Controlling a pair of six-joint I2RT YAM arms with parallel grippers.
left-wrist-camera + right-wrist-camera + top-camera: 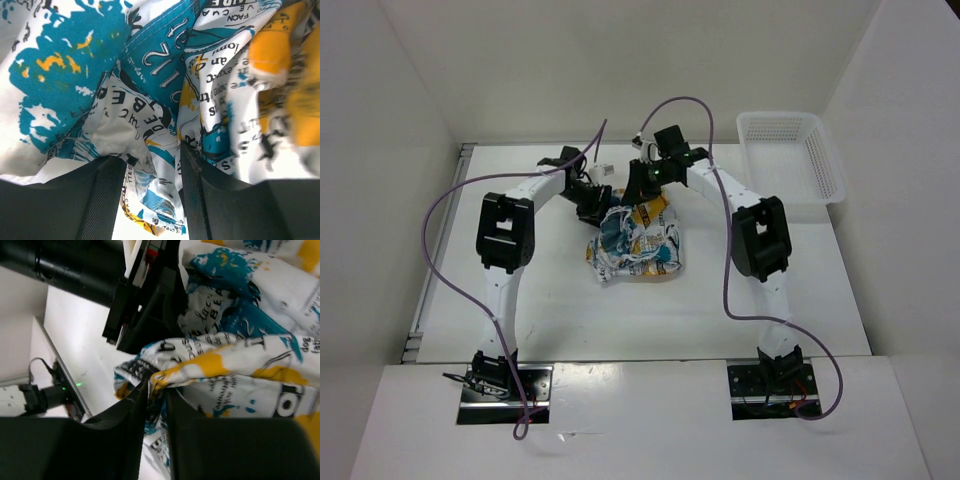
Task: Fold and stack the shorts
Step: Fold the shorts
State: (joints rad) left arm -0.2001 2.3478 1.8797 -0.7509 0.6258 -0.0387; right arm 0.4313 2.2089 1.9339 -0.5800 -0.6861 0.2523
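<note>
Robot lab, white partition walls [390, 90], bolted left arm [506, 232], purple cable [727, 290]

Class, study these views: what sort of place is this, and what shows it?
Probably a robotics lab test bench: a white table walled by plain panels, a cabled left arm and right arm bolted at its near edge, and printed shorts.

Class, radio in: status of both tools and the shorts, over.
Left tool part open around a bunch, right tool pinching an edge. White, teal-and-yellow printed fabric shorts crumpled, unfolded. Nothing in the way.
</note>
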